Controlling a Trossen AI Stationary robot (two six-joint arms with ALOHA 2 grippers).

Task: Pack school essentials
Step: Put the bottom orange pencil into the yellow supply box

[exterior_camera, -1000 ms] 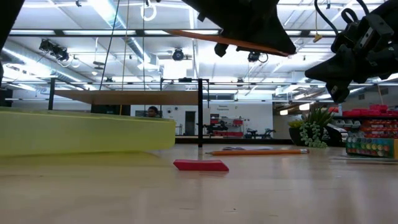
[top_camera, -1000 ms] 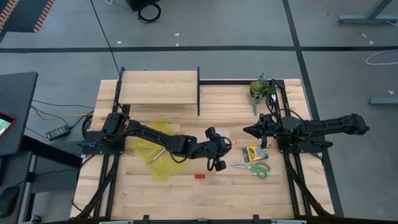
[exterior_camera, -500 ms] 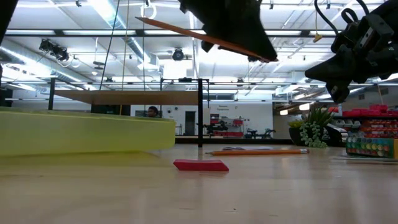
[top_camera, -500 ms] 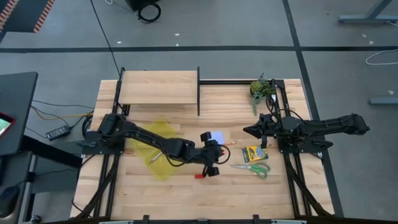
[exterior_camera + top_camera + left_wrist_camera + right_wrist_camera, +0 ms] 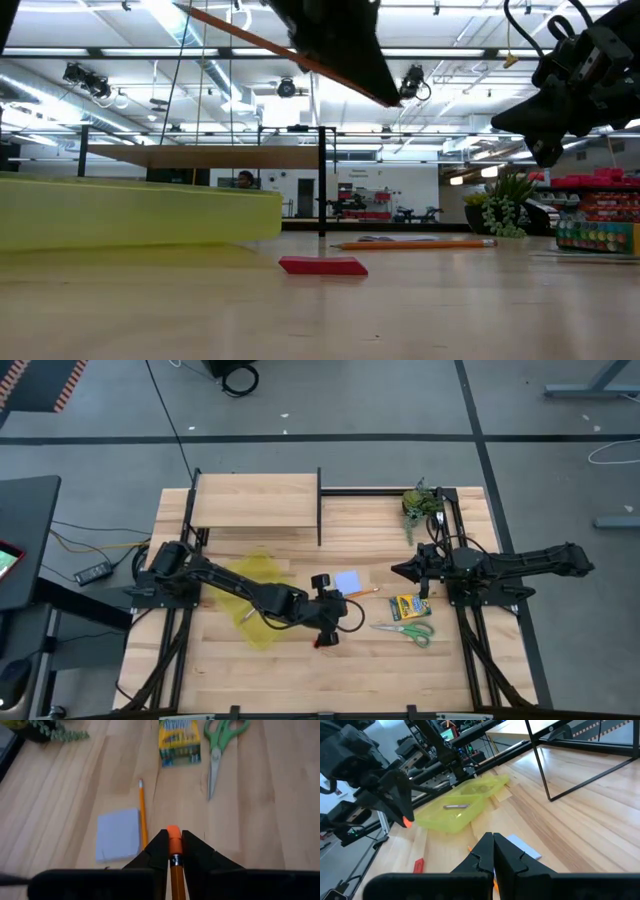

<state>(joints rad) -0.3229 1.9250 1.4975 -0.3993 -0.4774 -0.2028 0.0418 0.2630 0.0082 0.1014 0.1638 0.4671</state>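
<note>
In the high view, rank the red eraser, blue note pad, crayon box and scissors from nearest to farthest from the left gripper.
From the left gripper, shut on a pencil:
1. Red eraser, just below the gripper, toward the table's front.
2. Blue note pad, behind it, toward the shelf.
3. Crayon box, to its right.
4. Scissors, right too; nearly level with the crayon box, too close to call.

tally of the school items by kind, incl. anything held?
pencils: 2, one lying on the table, one held in the left gripper
note pad: 1
crayon box: 1
scissors: 1
eraser: 1
total: 6
One more thin item lies in the yellow pouch; cannot tell what it is, so not counted.
</note>
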